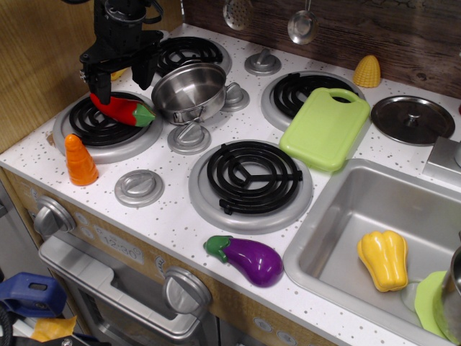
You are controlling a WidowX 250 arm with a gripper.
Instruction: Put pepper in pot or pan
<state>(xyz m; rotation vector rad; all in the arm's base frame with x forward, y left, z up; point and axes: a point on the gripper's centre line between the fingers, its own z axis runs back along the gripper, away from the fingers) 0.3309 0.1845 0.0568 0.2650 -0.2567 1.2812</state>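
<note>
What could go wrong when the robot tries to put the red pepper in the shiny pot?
The gripper has only one finger low at the back end of the pepper, so the glossy pepper might slip or tip. The pot sits tilted across the burner's edge, so a bump could shift it. The open fingers are also close to the pot's rim.

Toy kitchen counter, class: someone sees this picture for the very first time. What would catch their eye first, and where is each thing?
The black gripper stands out at the back left, its jaws open just above the red pepper lying on the left burner. Right beside it the shiny pot sits tilted between burners. Bright colours pull next: the purple eggplant at the front edge and the yellow bell pepper in the sink.
</note>
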